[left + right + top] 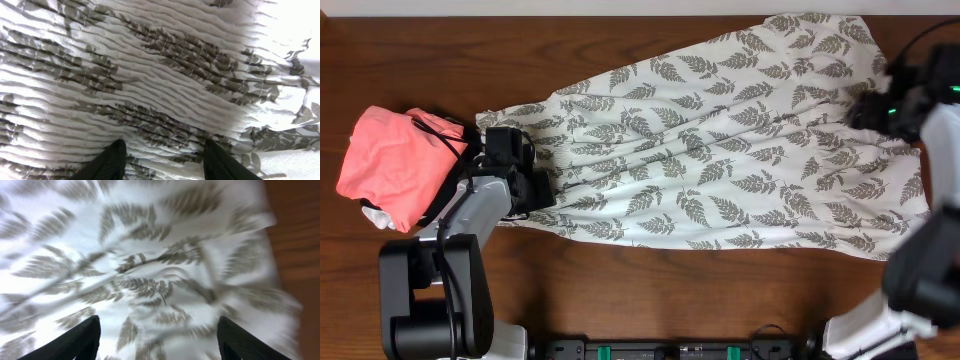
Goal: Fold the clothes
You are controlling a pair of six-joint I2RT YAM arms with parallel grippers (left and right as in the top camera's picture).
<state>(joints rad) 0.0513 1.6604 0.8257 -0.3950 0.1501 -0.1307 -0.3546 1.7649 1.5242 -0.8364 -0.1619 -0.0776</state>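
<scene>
overhead — pink garment (395,160) beside clothes (720,140) | wrists — left fingers (112,162) spread, right fingers (80,340) spread wider

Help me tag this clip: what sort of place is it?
Likely a robotics test bench: black-and-white robot arms at a dark wooden table, white fern-printed dress spread flat, salmon-pink cloth bundle.

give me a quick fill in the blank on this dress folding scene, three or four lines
1. The clothes lie spread on a table made of ____.
2. Their print shows grey ____ leaves.
3. The bundled garment beside the left gripper is salmon-____.
4. The right gripper has its jaws ____.

Missing words: wood; fern; pink; open.
</scene>
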